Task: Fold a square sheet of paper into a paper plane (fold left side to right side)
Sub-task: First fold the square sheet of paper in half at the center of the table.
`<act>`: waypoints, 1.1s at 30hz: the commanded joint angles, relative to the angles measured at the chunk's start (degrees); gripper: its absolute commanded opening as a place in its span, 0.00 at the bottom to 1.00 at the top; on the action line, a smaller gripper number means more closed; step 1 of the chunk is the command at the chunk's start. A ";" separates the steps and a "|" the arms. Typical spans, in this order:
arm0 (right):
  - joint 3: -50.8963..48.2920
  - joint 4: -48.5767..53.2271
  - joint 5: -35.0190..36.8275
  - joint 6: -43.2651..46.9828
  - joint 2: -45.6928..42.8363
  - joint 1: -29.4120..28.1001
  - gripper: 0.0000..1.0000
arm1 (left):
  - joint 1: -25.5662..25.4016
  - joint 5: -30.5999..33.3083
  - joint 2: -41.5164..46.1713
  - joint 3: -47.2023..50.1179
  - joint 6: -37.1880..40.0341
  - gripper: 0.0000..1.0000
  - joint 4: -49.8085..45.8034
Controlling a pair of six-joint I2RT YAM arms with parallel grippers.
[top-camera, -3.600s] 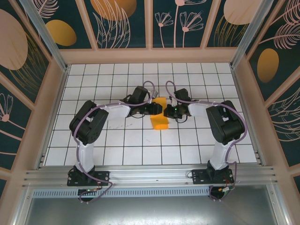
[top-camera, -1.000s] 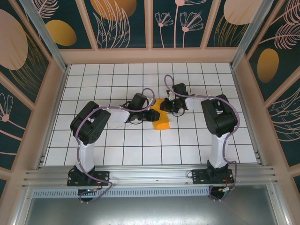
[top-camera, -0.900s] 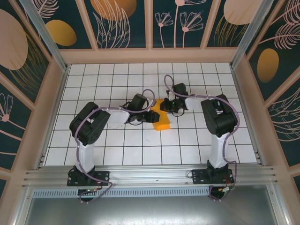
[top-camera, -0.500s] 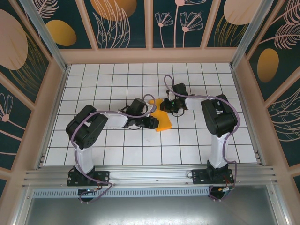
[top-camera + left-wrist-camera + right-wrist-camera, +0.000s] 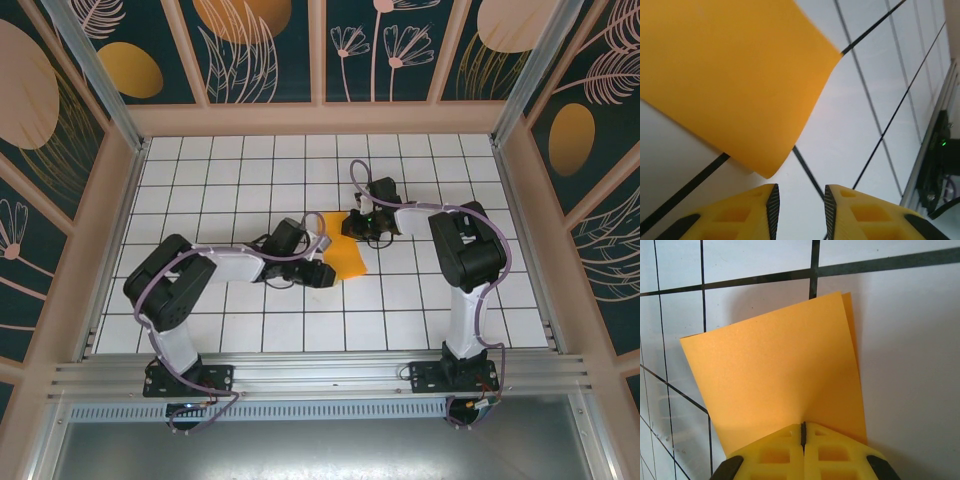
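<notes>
Paper [image 5: 347, 258] lies mid-bench [image 5: 250, 330], folded double: light, limp, easily creased. The right hand [image 5: 803, 429] is shut, pressing down on its far part. The left hand [image 5: 800, 192], partly open and empty, sits just beside the lifted near edge. Pinch there, gently.

A white surface [image 5: 200, 170] with black grid lines is shown; a folded orange paper [image 5: 348, 260] is laid near its middle.

Upper left: orange paper sheet [image 5: 735, 75] (edge curled); below it left gripper [image 5: 801, 194], jaws slightly parted.
</notes>
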State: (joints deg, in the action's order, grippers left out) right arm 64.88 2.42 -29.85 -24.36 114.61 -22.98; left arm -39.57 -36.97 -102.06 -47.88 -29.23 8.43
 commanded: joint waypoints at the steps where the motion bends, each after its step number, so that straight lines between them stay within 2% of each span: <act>1: -0.99 5.67 4.18 0.10 2.79 -0.06 0.03 | 3.30 1.50 5.45 -0.79 -2.37 0.33 0.34; 5: -0.94 5.76 4.19 0.24 2.79 -0.05 0.03 | 4.09 1.60 4.24 -3.85 -1.16 0.33 -0.08; 10: -0.81 5.76 4.07 0.19 2.81 -0.21 0.03 | 3.98 2.68 -2.44 -7.10 0.39 0.32 -0.39; 14: -0.50 5.98 4.01 0.23 3.02 -0.32 0.03 | 2.55 2.90 -6.05 -9.94 1.00 0.31 0.29; 18: -0.46 6.18 3.99 0.23 2.96 -0.38 0.03 | 0.86 5.71 -9.22 -12.18 2.30 0.30 -1.60; 33: -0.18 6.68 4.18 0.40 3.02 -0.52 0.03 | -1.53 6.85 -12.01 -11.36 5.65 0.27 -5.79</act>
State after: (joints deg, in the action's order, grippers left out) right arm 65.04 2.76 -29.69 -24.36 114.61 -23.03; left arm -40.21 -30.59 -112.53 -59.18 -25.65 6.59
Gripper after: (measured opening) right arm 0.060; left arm 0.276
